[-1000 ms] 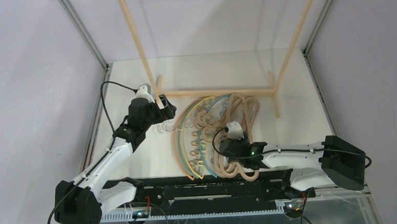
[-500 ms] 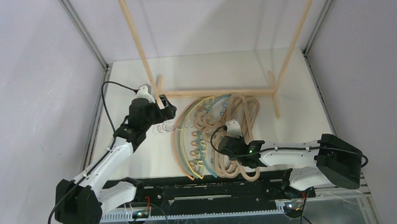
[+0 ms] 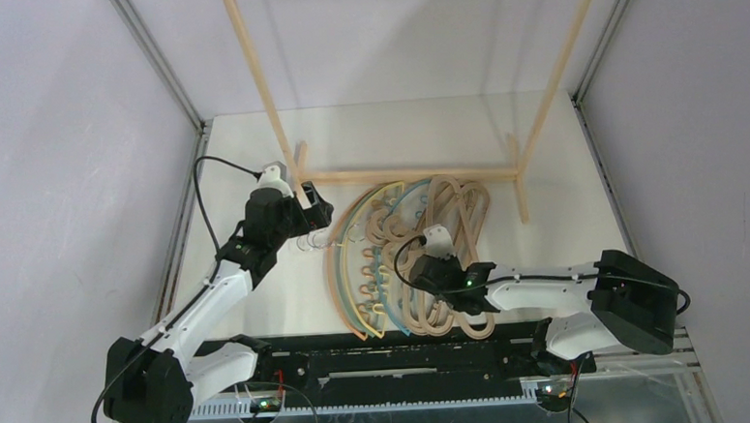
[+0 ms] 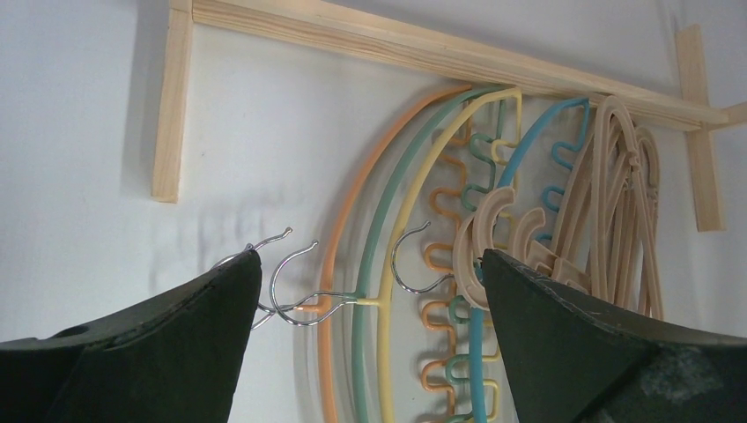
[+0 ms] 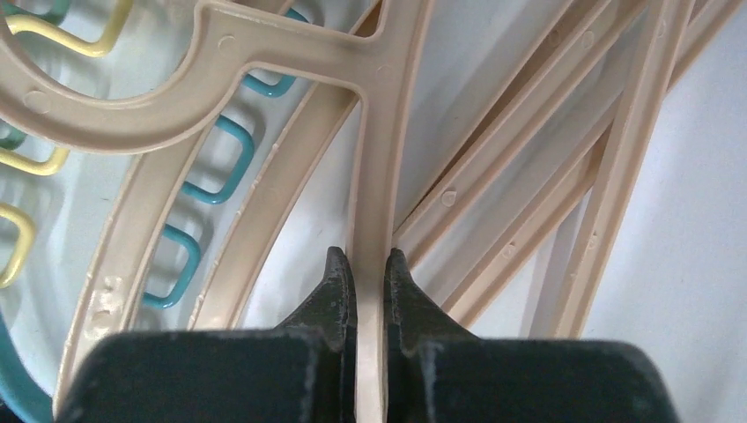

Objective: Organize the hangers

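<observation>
From above, the hangers [image 3: 453,203] are seen piled on the table [image 3: 542,145], the left tool [image 3: 318,205] at their 9 o'clock. At the left wrist, that tool is found open, metal hooks [image 4: 295,291] between its fingers. At the right wrist, the right tool [image 5: 366,257] is clamped on a pale hanger [image 5: 374,159], at its shoulder.

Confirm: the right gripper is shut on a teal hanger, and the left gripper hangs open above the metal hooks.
Not teal. The right gripper is shut on a pale beige hanger, as the right wrist view shows. The left gripper does hang open above the metal hooks.
</observation>
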